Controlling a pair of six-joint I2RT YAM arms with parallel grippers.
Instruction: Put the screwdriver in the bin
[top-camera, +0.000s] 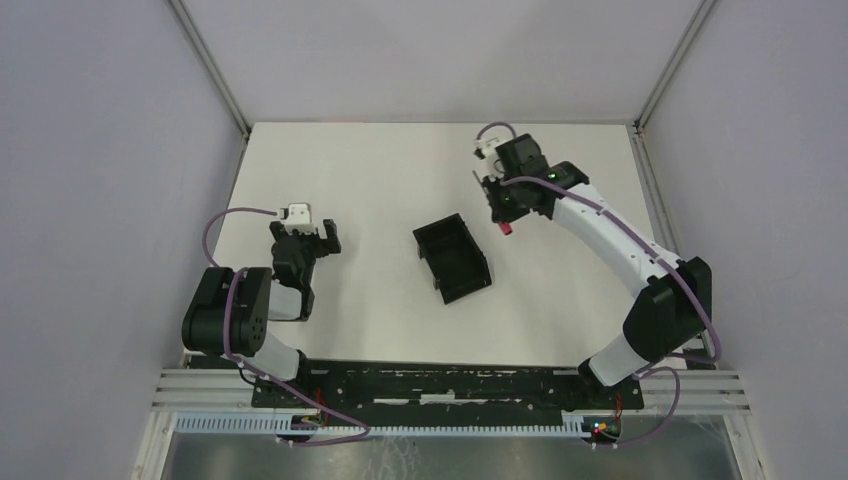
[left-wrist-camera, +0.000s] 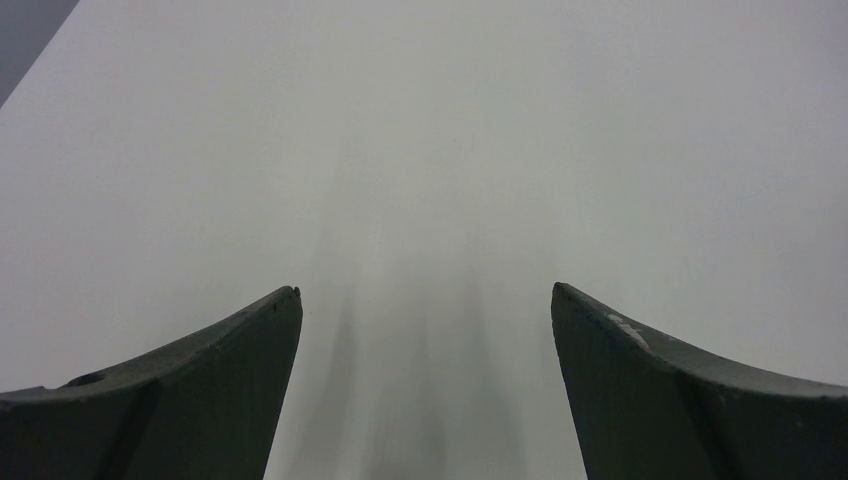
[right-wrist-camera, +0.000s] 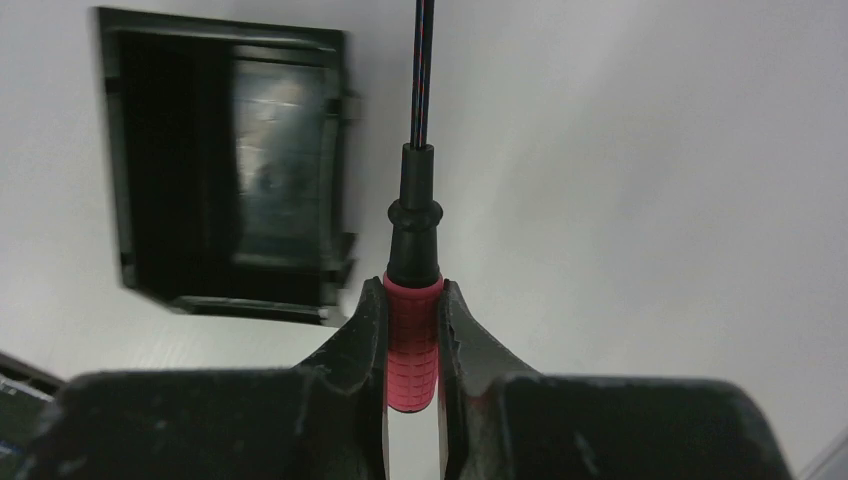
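right gripper (right-wrist-camera: 413, 300): jaws clamped on the red handle of the screwdriver (right-wrist-camera: 414, 225)
screwdriver: outside the bin (right-wrist-camera: 335, 180), just beside its wall
left gripper (left-wrist-camera: 425, 290): jaws wide apart over the table (left-wrist-camera: 430, 120)

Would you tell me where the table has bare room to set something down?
Bare table lies between the left tool and the bin, along the far edge behind the bin, and in front of it. Crowded only between bin and right tool, holding the screwdriver.
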